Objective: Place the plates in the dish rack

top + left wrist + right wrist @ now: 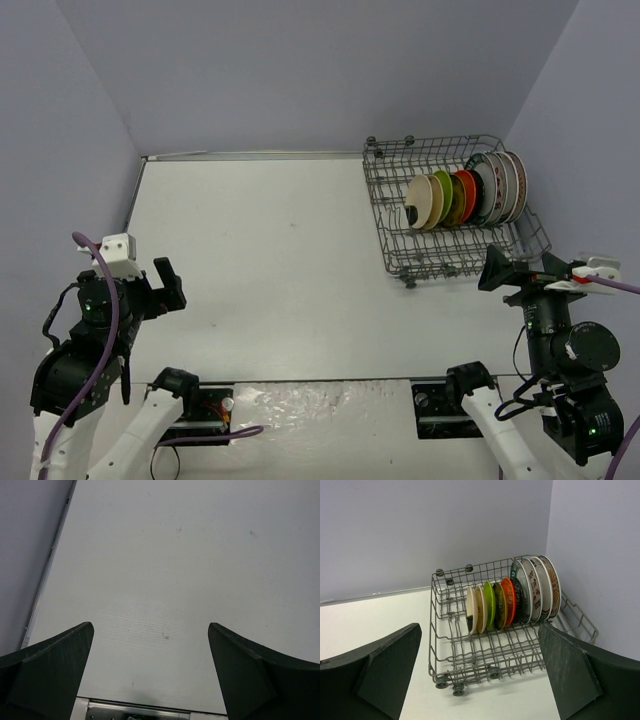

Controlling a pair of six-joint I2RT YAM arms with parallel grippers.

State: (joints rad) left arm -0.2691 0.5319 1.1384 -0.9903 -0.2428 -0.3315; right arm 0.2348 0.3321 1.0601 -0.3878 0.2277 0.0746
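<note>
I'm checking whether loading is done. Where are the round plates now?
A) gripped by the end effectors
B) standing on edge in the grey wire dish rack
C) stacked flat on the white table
B: the round plates stand on edge in a row between the tines of the grey wire dish rack.

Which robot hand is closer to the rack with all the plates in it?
The right one. The right gripper hovers just by the rack's near right corner, open and empty. The left gripper, also open, is far off on the other side of the table.
</note>
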